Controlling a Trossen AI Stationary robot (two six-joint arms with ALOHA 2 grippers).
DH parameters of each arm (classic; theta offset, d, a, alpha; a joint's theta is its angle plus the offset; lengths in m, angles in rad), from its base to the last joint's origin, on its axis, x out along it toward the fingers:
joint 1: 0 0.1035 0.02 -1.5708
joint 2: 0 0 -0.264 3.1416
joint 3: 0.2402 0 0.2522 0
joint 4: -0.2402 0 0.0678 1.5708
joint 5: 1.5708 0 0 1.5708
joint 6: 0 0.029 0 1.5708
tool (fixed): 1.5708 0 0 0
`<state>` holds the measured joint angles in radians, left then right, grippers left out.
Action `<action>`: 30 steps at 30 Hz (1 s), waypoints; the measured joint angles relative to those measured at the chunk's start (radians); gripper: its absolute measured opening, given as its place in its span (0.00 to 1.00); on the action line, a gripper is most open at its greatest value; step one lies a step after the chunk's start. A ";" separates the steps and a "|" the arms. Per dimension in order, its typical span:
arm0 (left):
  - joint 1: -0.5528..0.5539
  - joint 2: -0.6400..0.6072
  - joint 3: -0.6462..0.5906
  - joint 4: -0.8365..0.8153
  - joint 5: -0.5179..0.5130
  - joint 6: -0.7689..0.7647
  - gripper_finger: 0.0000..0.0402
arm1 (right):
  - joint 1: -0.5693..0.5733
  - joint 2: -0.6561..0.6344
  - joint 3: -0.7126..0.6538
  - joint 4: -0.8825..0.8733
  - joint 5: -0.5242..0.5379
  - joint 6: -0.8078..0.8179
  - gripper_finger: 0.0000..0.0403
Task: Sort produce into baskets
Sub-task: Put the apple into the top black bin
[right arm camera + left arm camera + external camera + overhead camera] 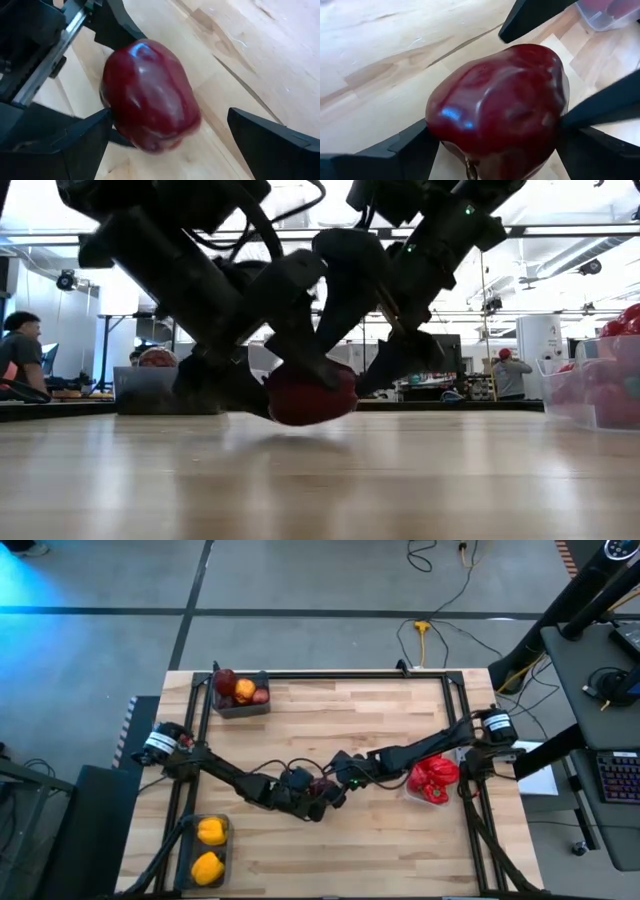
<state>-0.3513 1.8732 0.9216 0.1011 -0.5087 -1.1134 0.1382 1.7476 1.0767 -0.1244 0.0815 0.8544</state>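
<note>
A dark red apple (pixel 495 110) is at the table's middle (pixel 322 784), between both grippers. My left gripper (pixel 495 145) is shut on it. My right gripper (pixel 170 135) is open and comes at it from the right, its fingers wide apart with the apple beside one of them (pixel 75 142). A dark basket (pixel 262 708) at the far left holds apples and an orange-yellow fruit. A dark basket (pixel 187 840) at the near left holds two yellow peppers. A clear basket (pixel 412 792) at the right holds red peppers. My left gripper pinches the apple's two opposite sides (pixel 436 131) between its two fingers (pixel 405 152). It comes slanting down from the table's left. In the low view the apple (pixel 310 395) hangs just above the table top. My right gripper stands around the apple; whether a finger touches it, I cannot tell.
The two arms cross the table's middle and nearly meet (pixel 330 780). Bare wood (pixel 380 850) lies along the near side and in the far middle. A black frame (pixel 340 674) runs along the table's edges. People sit in the room beyond (pixel 18 350).
</note>
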 joint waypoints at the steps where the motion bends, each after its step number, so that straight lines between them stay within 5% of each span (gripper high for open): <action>1: -0.005 -0.011 0.001 -0.022 -0.001 0.002 0.82 | 0.000 -0.007 0.000 -0.004 0.000 0.001 0.95; 10: -0.027 -0.232 0.001 -0.419 -0.114 0.023 0.81 | -0.006 -0.144 0.064 -0.144 0.117 -0.056 0.95; 16: 0.088 -0.482 0.001 -0.722 -0.262 0.086 0.81 | 0.005 -0.263 0.124 -0.313 0.223 -0.051 0.95; 20: 0.287 -0.626 0.001 -0.843 -0.312 0.259 0.81 | 0.068 -0.308 0.109 -0.316 0.281 -0.016 0.95; 25: 0.654 -0.683 0.001 -0.797 -0.249 0.608 0.81 | 0.152 -0.298 0.087 -0.305 0.366 0.096 0.95; 30: 0.930 -0.624 0.001 -0.790 -0.114 0.655 0.81 | 0.239 -0.240 0.087 -0.308 0.356 0.215 0.95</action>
<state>0.5786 1.2490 0.9222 -0.6892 -0.6229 -0.4584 0.3776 1.5072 1.1639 -0.4328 0.4370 1.0693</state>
